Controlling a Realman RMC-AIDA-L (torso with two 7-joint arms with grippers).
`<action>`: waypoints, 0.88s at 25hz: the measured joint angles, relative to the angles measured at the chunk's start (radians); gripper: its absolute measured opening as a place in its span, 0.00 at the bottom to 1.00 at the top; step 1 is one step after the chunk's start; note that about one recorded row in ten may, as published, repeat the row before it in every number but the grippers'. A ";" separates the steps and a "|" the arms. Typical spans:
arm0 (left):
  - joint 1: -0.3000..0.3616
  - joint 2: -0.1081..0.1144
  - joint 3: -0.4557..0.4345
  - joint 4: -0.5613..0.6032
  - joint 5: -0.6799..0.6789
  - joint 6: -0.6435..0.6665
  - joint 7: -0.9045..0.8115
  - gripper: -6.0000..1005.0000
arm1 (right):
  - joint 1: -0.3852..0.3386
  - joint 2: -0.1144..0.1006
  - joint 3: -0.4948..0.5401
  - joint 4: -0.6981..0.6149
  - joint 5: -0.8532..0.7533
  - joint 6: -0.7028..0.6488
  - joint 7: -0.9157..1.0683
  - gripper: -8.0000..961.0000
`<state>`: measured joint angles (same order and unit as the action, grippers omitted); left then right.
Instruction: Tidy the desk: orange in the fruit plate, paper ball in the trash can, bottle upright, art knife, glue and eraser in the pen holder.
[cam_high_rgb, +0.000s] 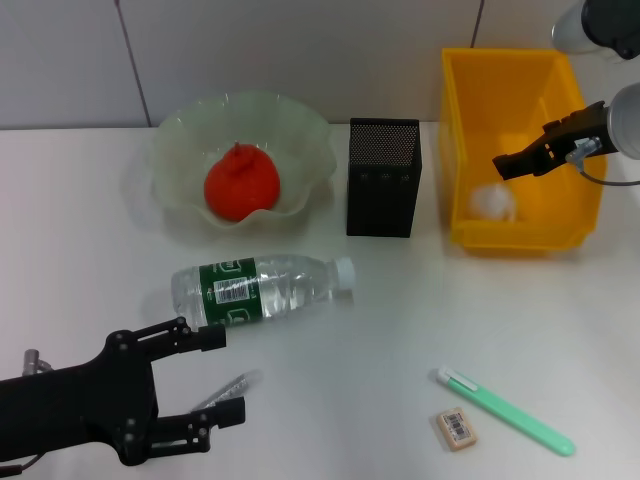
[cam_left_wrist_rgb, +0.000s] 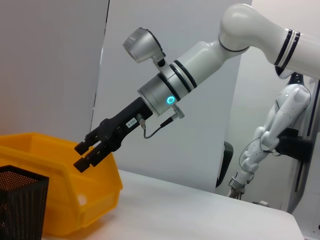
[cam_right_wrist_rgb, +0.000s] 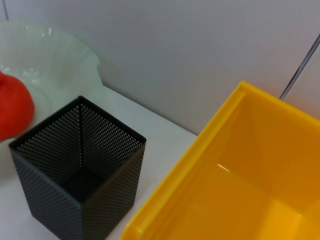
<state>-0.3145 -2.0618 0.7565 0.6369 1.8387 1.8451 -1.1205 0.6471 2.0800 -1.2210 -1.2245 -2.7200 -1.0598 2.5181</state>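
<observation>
The orange (cam_high_rgb: 240, 185) sits in the pale green fruit plate (cam_high_rgb: 300, 140). The white paper ball (cam_high_rgb: 493, 203) lies in the yellow bin (cam_high_rgb: 520, 235). My right gripper (cam_high_rgb: 505, 165) hangs over the bin, fingers well apart and empty; it also shows in the left wrist view (cam_left_wrist_rgb: 82, 156). The water bottle (cam_high_rgb: 260, 288) lies on its side. My left gripper (cam_high_rgb: 222, 375) is open at the front left, its fingers on either side of a pale slim glue stick (cam_high_rgb: 228, 390) on the table. The green art knife (cam_high_rgb: 505, 410) and the eraser (cam_high_rgb: 457, 428) lie at the front right.
The black mesh pen holder (cam_high_rgb: 383, 178) stands between the plate and the bin; it also shows in the right wrist view (cam_right_wrist_rgb: 75, 175). The yellow bin (cam_right_wrist_rgb: 240, 190) is next to it. A wall runs behind the table.
</observation>
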 joint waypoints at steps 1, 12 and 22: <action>0.000 0.000 -0.001 0.002 0.000 0.000 0.000 0.77 | -0.003 0.000 0.002 -0.008 0.005 -0.005 0.000 0.79; -0.017 0.020 -0.038 0.031 0.003 -0.005 -0.057 0.76 | -0.103 -0.004 0.195 -0.217 0.343 -0.400 -0.213 0.83; -0.146 0.006 -0.026 0.245 0.126 -0.057 -0.215 0.75 | -0.297 -0.001 0.345 -0.105 0.649 -0.621 -0.627 0.83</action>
<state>-0.4607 -2.0560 0.7307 0.8819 1.9644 1.7884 -1.3352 0.3500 2.0785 -0.8757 -1.3299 -2.0709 -1.6809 1.8913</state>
